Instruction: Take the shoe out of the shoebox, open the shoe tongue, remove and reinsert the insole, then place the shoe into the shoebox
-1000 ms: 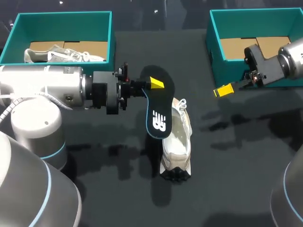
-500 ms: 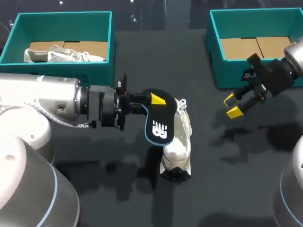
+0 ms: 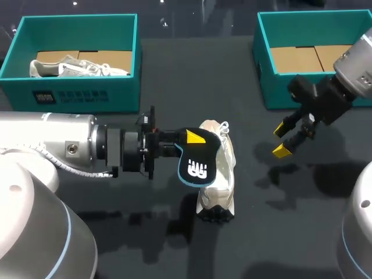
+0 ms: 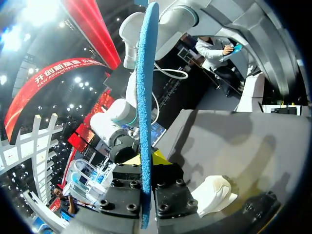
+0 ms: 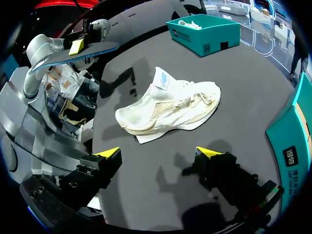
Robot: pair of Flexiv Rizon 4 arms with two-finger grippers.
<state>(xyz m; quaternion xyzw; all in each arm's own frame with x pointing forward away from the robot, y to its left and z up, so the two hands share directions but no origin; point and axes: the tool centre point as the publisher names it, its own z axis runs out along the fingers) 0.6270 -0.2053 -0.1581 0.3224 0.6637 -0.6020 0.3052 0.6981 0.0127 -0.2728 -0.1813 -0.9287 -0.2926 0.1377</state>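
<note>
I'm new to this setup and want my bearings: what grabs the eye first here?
The left gripper, shut on a black insole, holds it well above and to one side of the white shoe lying mid-table. The right gripper hangs open near the right teal shoebox; a second shoe lies in the left shoebox.

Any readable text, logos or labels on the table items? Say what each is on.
Nothing legible enough to quote.
left shoebox: white print on front wall, too small.
insole: white logo mark, no readable letters.
shoe: tongue patch, blurred.
right shoebox: print on side wall, too small.
</note>
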